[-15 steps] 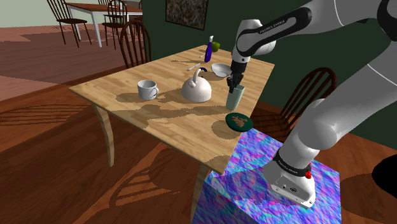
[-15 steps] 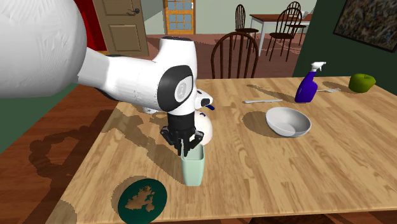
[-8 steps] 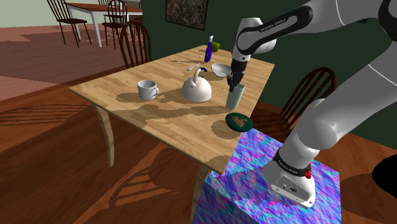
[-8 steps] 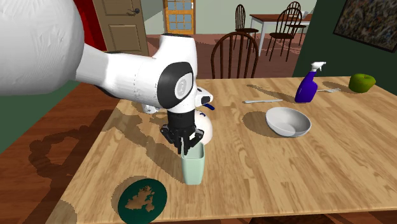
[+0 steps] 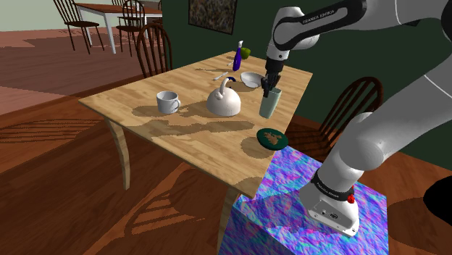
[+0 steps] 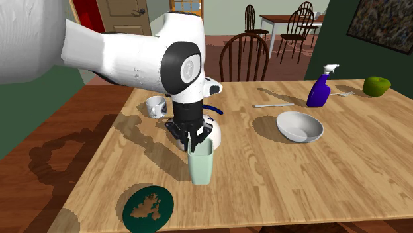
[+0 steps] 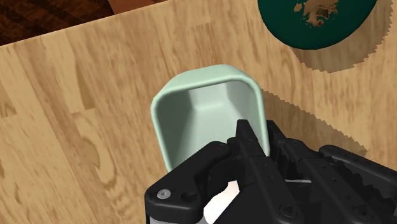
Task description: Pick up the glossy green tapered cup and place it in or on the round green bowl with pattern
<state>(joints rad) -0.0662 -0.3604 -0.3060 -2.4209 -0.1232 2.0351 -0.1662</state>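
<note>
Claw [image 6: 194,144] is clamped on the rim of the pale green cup [image 6: 200,167]. The cup has just risen off the table [image 6: 298,179], seemingly clear. Carrying it to the bowl [image 6: 147,207] comes next.

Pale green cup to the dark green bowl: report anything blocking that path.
Nothing visible blocks it. The gripper clasps the cup; bare tabletop lies between it and the bowl. The white kettle stands beyond the cup, off that line.
</note>
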